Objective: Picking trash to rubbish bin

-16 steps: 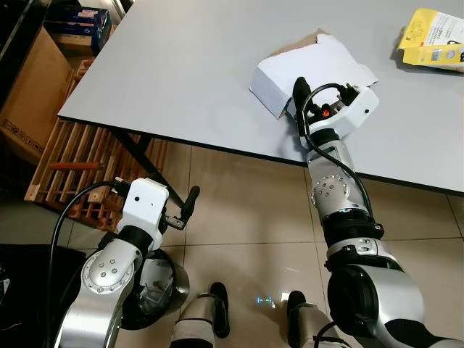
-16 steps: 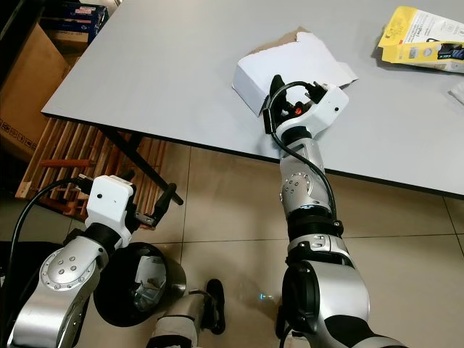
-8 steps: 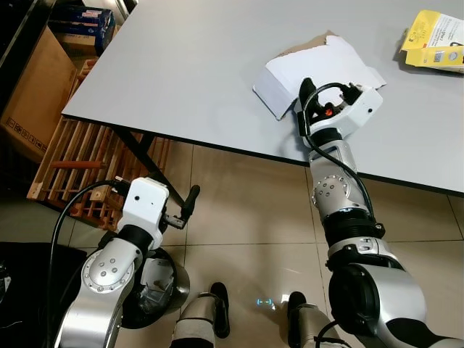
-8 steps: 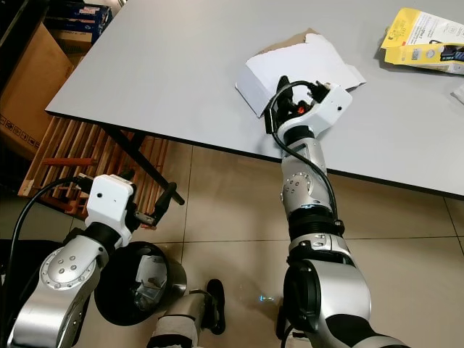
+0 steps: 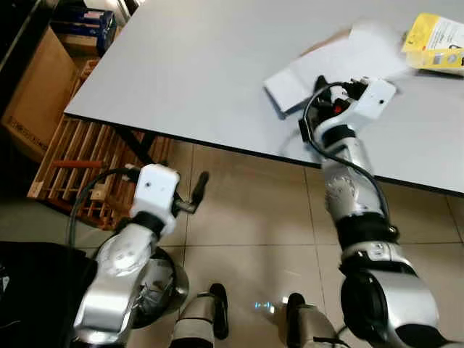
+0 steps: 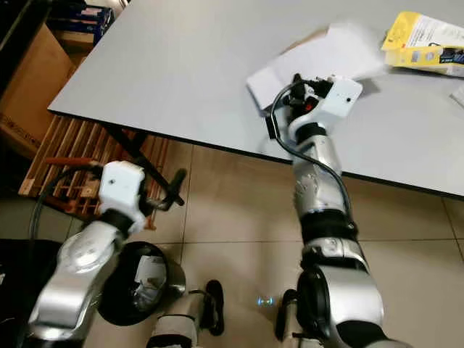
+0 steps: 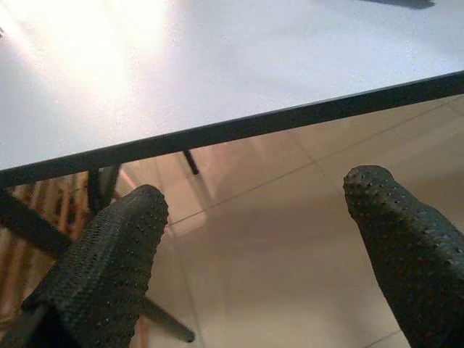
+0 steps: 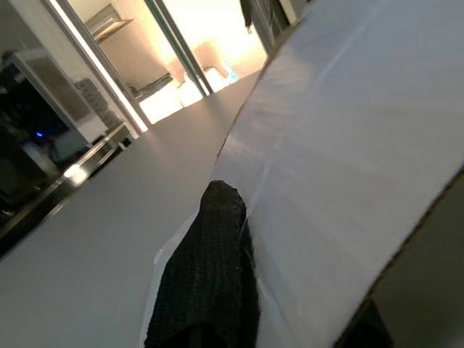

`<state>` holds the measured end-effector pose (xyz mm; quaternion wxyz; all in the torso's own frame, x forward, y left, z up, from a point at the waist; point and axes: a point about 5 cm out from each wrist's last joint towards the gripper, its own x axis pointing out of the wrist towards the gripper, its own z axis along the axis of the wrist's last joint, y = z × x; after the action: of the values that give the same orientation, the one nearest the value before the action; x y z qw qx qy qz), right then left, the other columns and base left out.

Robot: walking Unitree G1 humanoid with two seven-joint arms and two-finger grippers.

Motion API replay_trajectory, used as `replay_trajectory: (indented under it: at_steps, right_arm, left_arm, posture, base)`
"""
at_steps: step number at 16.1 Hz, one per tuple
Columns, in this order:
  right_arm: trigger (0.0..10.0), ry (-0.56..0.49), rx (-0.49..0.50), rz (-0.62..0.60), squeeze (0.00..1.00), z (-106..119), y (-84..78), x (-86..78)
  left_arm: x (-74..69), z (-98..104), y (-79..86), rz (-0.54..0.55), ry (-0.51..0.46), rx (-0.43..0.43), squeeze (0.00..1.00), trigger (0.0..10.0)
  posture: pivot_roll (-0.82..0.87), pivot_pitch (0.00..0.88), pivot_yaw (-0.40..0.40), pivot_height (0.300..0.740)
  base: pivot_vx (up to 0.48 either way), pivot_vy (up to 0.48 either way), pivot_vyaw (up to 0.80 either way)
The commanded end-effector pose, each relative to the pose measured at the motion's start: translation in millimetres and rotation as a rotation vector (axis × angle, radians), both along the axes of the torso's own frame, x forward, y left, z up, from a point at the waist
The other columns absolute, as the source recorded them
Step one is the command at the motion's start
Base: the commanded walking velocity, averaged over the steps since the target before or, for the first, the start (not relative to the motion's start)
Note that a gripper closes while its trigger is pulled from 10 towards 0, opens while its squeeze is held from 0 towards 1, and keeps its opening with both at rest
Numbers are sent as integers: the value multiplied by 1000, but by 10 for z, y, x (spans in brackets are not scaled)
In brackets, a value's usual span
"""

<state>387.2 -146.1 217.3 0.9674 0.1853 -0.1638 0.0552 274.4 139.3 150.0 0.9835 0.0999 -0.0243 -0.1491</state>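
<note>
1. A grey desk [image 5: 188, 65] stands over a tiled floor [image 5: 254, 217], with its near edge running across the head views.
2. A flattened white box [image 5: 330, 65] with torn brown cardboard edges is being lifted off the desk by the right hand, close to the near edge, toward the right side.
3. The right hand [image 5: 319, 90] reaches over the near edge and sits at the box's near side. In the right wrist view one black finger [image 8: 210, 283] lies flat against the white panel of the box [image 8: 341, 167], while a cardboard flap edge covers the other side.
4. The box and the right wrist look smeared in the head views.
5. A yellow packet [image 5: 437, 42] lies at the desk's far right, close to the box.
6. The left hand [image 5: 197, 190] hangs at about desk height, over the floor and short of the desk's near edge. In the left wrist view its two black fingers [image 7: 109, 268] stand wide apart with nothing between them, pointing at the desk's underside edge and the floor.
7. A round black bin [image 6: 138, 290] stands on the floor under the left arm, with pale scraps inside.
8. A wooden slatted pallet [image 5: 80, 167] leans under the desk's left corner, with a brown carton [image 5: 32, 87] beside it.
</note>
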Motion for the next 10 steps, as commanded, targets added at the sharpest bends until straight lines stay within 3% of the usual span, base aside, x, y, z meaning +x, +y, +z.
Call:
replay_trajectory:
  at_steps: [1,5,10]
  right_arm:
    - [10000,-22,-68,-14,0,26,21,-42]
    - [10000,-61,-194,-84,0,103,-80,-194]
    - [10000,-77,-276,-158,0,152,-232,-400]
  left_arm:
    - [8,-50,-4,10,6,2,0,10000]
    - [162,2,-179,-20,-46,-36,0,10000]
    - [244,93,-208,2,-109,-62,0,10000]
  posture:
    - [172,228,95,740]
    - [100,169,61,740]
    - [55,134,29,740]
  base:
    - [0,0,0]
    - [0,0,0]
    - [0,0,0]
